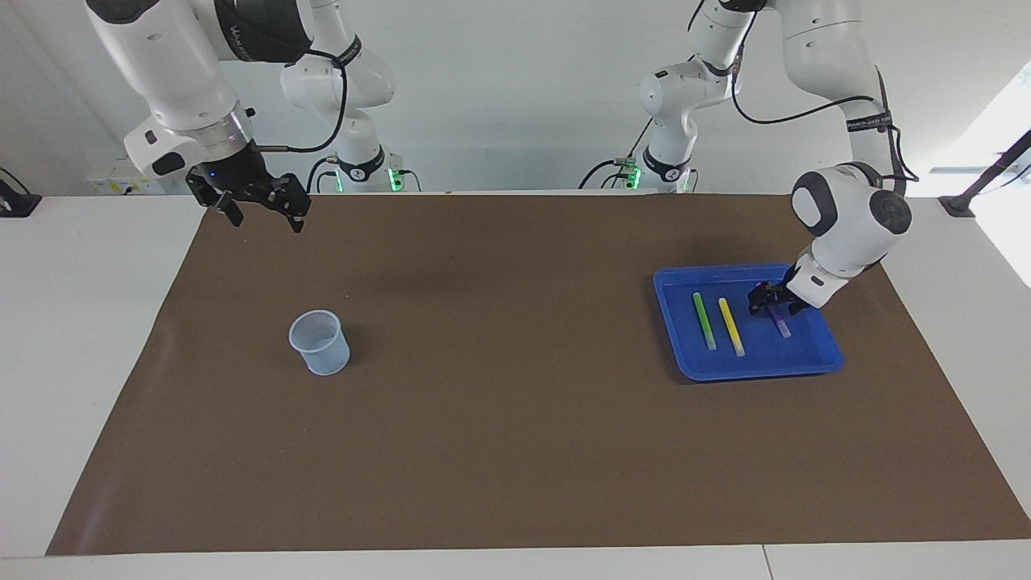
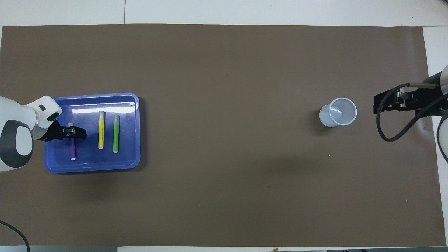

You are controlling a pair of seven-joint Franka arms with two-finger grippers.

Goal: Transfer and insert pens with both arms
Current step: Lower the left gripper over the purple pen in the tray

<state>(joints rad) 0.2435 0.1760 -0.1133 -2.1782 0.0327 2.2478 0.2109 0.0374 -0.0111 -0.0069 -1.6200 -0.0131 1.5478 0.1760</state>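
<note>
a blue tray at the left arm's end of the worktop holds green pen, yellow pen and purple pen side by side. the left gripper is down in the tray over the purple pen, hiding its middle; whether it grips cannot be told. the pale plastic cup shows nothing inside, and the right gripper waits spread wide, in the air.

Glossy white arms, black cables, silver wrist rings.

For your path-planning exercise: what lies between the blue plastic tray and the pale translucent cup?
Nothing: only bare brown mat separates the blue plastic tray from the pale translucent cup, clearest in the overhead view.
</note>
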